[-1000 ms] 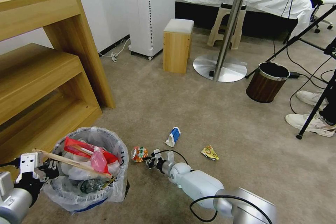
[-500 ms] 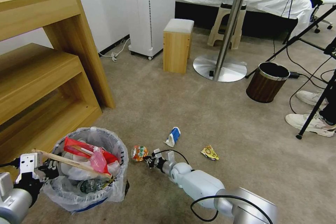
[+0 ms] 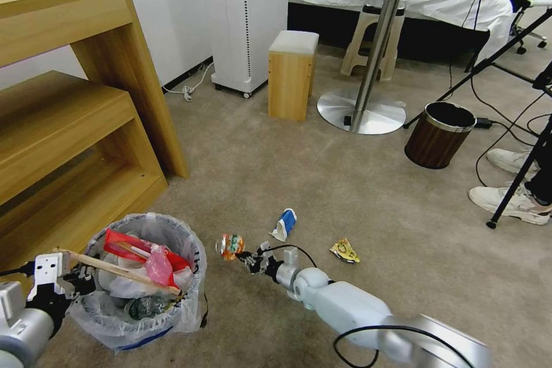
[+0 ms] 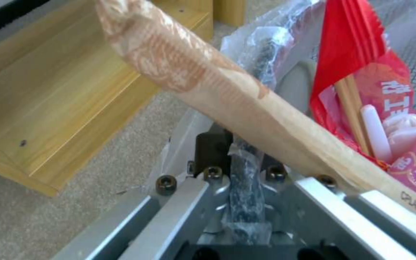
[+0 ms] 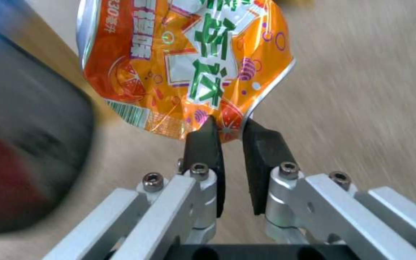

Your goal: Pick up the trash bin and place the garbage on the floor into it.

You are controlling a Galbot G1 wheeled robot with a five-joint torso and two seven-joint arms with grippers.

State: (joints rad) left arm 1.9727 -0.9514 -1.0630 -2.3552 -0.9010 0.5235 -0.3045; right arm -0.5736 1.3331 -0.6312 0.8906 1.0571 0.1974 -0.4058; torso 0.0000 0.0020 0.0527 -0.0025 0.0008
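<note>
Crinkly orange can [image 5: 184, 68] is pinched by its corner in the right gripper [image 5: 229, 139], jaws nearly closed, just above the beige carpet [image 3: 356, 195]. Left gripper [image 4: 244, 159] clamps the bag-lined trash bin [image 3: 146, 282] rim.

1. Bright, even indoor light fills the room; shadows on the floor [image 3: 322, 184] are faint.
2. The head view bows straight lines near its edges.
3. The right wrist view streaks with motion blur beyond the sharp orange can [image 5: 184, 68].
4. The wooden stick [image 4: 227, 97] looks soft up close.
</note>
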